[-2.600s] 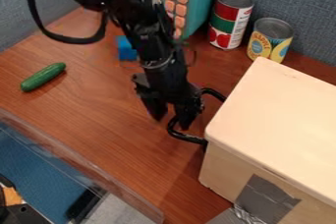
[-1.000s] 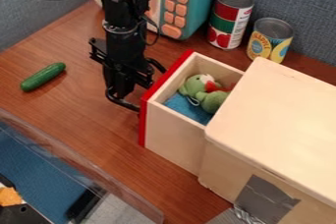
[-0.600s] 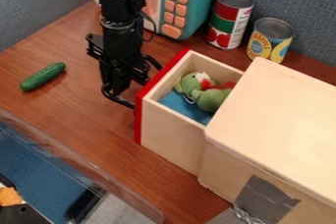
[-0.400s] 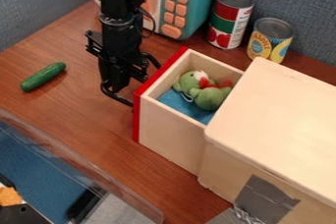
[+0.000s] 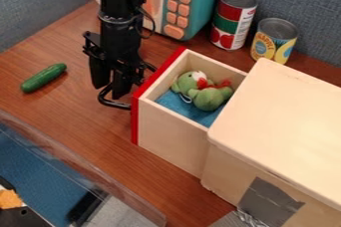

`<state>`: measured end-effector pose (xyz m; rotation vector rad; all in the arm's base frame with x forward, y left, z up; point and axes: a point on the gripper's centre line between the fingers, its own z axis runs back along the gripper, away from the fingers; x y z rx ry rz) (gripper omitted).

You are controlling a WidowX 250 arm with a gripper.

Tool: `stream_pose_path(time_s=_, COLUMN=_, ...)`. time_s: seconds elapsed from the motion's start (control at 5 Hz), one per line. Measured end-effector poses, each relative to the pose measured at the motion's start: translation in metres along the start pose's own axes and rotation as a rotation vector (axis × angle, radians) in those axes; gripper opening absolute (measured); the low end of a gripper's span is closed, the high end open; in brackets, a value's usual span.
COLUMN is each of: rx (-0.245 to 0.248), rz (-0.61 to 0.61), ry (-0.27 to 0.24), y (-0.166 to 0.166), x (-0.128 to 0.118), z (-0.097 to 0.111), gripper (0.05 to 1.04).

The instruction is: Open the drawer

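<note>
At lower right we have the wooden box (image 5: 279, 126), its drawer (image 5: 174, 139) standing well out toward the middle of the frame, red front facing left. We judge that open enough. Left of centre our gripper (image 5: 110, 91) hangs with its fingers parted, clamping nothing, at the black handle (image 5: 115, 105). We should keep them spread and ease them clear of that loop before lifting, lest we tug the drawer askew.
</note>
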<state>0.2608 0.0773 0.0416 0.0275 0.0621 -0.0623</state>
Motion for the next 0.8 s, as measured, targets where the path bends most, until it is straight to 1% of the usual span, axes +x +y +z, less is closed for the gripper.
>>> stream_pose_path(time_s=0.2, rx=-0.006, rz=-0.011, ry=-0.022, y=-0.008, x=0.0, z=0.023, gripper=0.979)
stream_pose_path(time_s=0.4, rx=-0.033, rz=-0.034, ry=-0.075, y=-0.026, x=-0.003, z=0.054, gripper=1.003)
stream_pose_path(time_s=0.6, rx=-0.059, rz=-0.063, ry=-0.109, y=-0.055, x=0.0, z=0.078, gripper=0.999)
stream_pose_path(time_s=0.8, rx=-0.068, rz=-0.068, ry=-0.146, y=-0.102, x=0.011, z=0.086, gripper=0.999)
